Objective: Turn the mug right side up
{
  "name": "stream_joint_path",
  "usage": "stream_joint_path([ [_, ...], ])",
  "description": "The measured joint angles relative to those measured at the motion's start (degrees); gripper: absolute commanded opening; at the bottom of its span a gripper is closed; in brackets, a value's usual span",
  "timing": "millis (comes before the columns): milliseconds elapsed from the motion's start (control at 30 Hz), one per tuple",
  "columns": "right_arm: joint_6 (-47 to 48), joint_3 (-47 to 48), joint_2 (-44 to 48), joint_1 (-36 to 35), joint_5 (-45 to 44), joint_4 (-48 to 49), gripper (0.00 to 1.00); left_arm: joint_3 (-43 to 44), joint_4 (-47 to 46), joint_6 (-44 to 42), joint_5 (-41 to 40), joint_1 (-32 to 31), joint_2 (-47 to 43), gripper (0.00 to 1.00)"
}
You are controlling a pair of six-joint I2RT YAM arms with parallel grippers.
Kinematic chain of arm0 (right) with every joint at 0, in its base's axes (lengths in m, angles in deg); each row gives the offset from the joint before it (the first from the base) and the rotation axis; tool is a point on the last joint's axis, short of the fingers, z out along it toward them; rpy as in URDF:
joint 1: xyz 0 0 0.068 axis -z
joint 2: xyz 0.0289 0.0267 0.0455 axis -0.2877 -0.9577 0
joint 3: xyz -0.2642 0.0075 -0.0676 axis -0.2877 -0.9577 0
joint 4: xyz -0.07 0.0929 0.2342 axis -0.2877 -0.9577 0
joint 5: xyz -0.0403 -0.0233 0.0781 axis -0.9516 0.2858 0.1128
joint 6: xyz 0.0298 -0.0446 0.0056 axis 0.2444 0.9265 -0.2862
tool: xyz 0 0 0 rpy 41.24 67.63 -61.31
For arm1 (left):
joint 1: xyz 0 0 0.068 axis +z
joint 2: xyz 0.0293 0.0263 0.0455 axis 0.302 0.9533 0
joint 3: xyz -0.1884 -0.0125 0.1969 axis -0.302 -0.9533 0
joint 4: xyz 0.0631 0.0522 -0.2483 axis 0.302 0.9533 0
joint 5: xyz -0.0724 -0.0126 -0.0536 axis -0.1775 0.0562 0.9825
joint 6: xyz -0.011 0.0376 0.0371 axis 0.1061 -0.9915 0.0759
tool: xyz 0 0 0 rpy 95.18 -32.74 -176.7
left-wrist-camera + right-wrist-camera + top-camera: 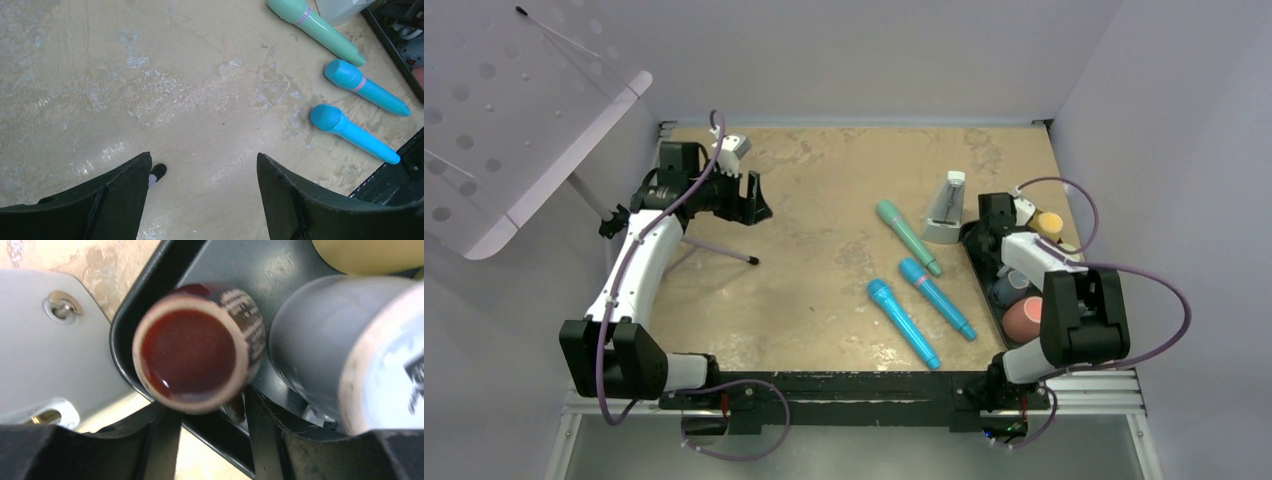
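LEFT: left gripper (205, 160) fingers spread wide, empty, over bare table (150, 75), upper left of top view | RIGHT: right gripper (210, 407) fingers apart, straddling mug's handle; grip cannot be told | MUG: mug (187, 352) inverted, base up, in black tray (235, 265), right side of table, just beside grey cup (320, 340)

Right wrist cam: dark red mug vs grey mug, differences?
The dark red mug has a glossy maroon base with a pale ring; the grey mug has a whitish base. The dark red mug is centred ahead of the right gripper; the grey mug is off to its side. Both show the camera their bases, in the dark tray.
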Motion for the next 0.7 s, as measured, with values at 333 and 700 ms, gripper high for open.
stream_joint_path([
  [333, 2.73, 3.72, -4.83, 0.48, 0.00, 0.70, 0.27, 0.17, 0.04, -0.02, 0.66, 0.00, 0.02, 0.77],
  [700, 4.11, 5.66, -6.34, 0.85, -1.40, -1.90, 0.00, 0.20, 0.20, -0.09, 1.62, 0.00, 0.02, 0.75],
])
